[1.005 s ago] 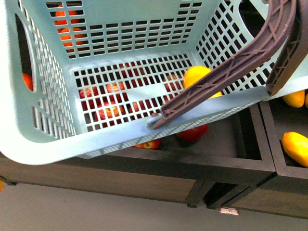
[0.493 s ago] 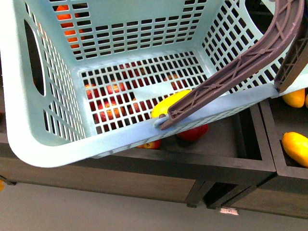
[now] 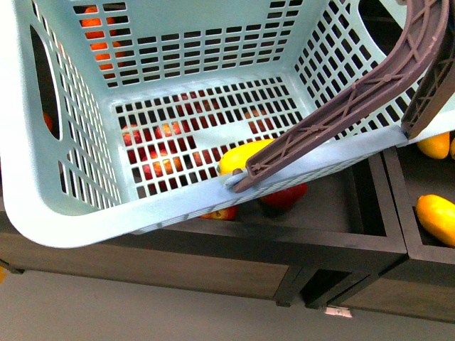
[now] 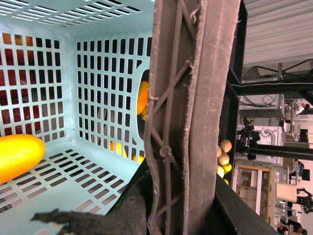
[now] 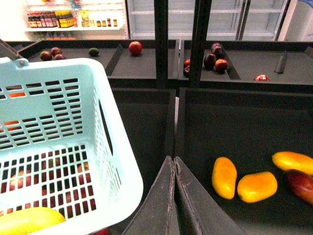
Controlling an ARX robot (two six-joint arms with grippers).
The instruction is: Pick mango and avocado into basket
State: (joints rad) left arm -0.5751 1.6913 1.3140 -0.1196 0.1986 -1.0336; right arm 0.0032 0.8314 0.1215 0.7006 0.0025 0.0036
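Observation:
The teal basket fills the front view, tilted, over dark fruit bins. One yellow mango lies on its slotted floor against the near rim, partly behind the brown handle. My left gripper is shut on that handle; the mango shows inside the basket. My right gripper is shut and empty, beside the basket and above a dark bin. The mango shows there too. A small dark green avocado lies on the far shelf.
Red apples show through the basket floor, and one sits under its rim. Oranges lie behind it. More mangoes lie in the right bin. Black posts stand between the bins.
The mango has rolled from the basket's far right corner down to its near rim. The basket has shifted slightly.

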